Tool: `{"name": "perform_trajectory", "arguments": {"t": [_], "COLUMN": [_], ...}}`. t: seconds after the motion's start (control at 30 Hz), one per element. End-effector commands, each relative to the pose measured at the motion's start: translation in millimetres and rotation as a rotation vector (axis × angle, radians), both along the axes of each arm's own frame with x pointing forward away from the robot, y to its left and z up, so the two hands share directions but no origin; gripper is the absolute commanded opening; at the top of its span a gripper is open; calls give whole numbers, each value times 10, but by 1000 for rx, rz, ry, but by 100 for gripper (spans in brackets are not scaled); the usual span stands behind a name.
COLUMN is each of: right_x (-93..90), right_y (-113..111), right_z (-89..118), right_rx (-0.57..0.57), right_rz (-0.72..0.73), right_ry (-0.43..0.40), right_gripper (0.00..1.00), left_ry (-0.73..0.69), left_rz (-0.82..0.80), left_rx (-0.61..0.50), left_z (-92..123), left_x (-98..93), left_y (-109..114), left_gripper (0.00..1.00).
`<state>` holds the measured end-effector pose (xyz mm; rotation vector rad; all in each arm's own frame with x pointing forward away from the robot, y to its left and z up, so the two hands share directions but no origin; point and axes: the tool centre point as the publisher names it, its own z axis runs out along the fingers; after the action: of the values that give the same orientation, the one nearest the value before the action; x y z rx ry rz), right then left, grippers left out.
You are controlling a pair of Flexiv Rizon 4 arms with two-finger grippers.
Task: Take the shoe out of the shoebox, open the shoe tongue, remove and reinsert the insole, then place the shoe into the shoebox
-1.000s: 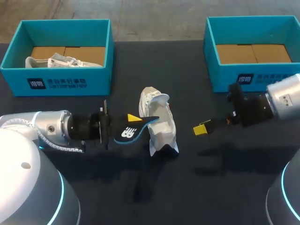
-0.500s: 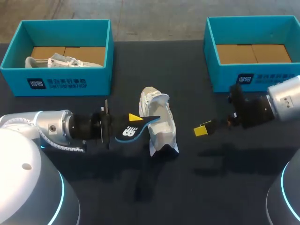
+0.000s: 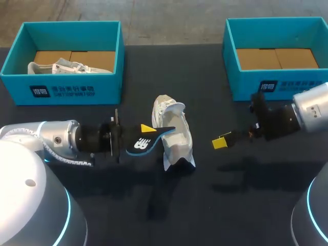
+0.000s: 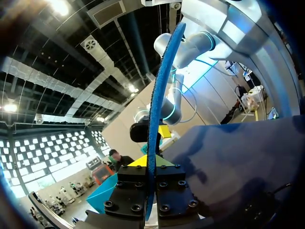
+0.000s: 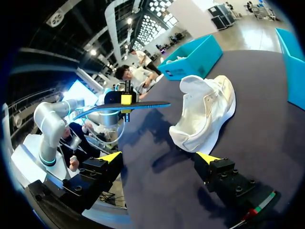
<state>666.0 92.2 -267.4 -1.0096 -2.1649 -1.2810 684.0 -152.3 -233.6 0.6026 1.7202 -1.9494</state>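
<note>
A white shoe [image 3: 175, 134] stands on its sole in the middle of the dark table, its opening facing up. My left gripper [image 3: 145, 131] is shut on a dark blue insole [image 3: 141, 145] with a white logo, held off the table; the insole's tip reaches the shoe's opening. In the left wrist view the insole [image 4: 157, 109] stands edge-on between the gripper's [image 4: 151, 164] fingers. My right gripper [image 3: 222, 141] hangs open to the right of the shoe, holding nothing. From its wrist view this gripper [image 5: 159, 157] faces the shoe [image 5: 205, 112], with the insole [image 5: 125, 108] beyond it.
A teal shoebox [image 3: 72, 92] at the back left holds another white shoe [image 3: 64, 66]. A second teal shoebox [image 3: 256, 84] at the back right shows only its cardboard floor. The front of the table is bare dark cloth.
</note>
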Motion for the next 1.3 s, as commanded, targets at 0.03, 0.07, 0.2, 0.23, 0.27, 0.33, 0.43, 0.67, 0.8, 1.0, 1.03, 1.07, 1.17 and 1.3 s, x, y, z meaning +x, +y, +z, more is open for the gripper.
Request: {"name": "perform_trajectory", "arguments": {"t": [0.03,0.07,0.2,0.23,0.27,0.33,0.43,0.67,0.8,1.0,1.03,1.07,1.17,1.3], "right_x": [-6,-6,83,112,137,188,283,498,611,672,672,672,672,672], "right_y": [5,5,-59,-72,-79,-94,-108,-115,-112,-122,-122,-122,-122,-122], "right_z": [-4,-4,-29,-33,-35,-48,-100,-186,-246,-285,-285,-285,-285,-285], "right_rx": [0,0,-55,-75,-106,-148,-191,-282,-316,-335,-335,-335,-335,-335], "right_rz": [-2,-2,3,8,13,29,56,130,154,178,178,178,178,178], "right_ry": [-1,-1,-61,-81,-123,-182,-248,-358,-390,-391,-391,-391,-391,-391], "right_gripper": [100,100,100,100,100,100,100,100,100,100,100,100,100,100], "left_ry": [-1,-1,16,28,28,45,74,105,126,138,137,138,155,178], "left_rz": [4,4,-6,-10,-9,-11,-7,9,10,27,31,34,66,99], "left_rx": [0,0,-18,-14,-9,-12,-22,-29,-45,-40,-39,-37,-37,-36], "left_z": [-2,-2,-1,-5,-17,-26,-33,-126,-148,-98,-90,-85,-81,-121], "left_x": [-13,-13,28,43,57,81,101,233,278,263,252,241,225,226], "left_y": [-3,-3,-37,-52,-65,-83,-100,-167,-193,-292,-312,-332,-376,-406], "left_gripper": [0,0,0,0,0,0,0,0,0,0,0,0,0,0]}}
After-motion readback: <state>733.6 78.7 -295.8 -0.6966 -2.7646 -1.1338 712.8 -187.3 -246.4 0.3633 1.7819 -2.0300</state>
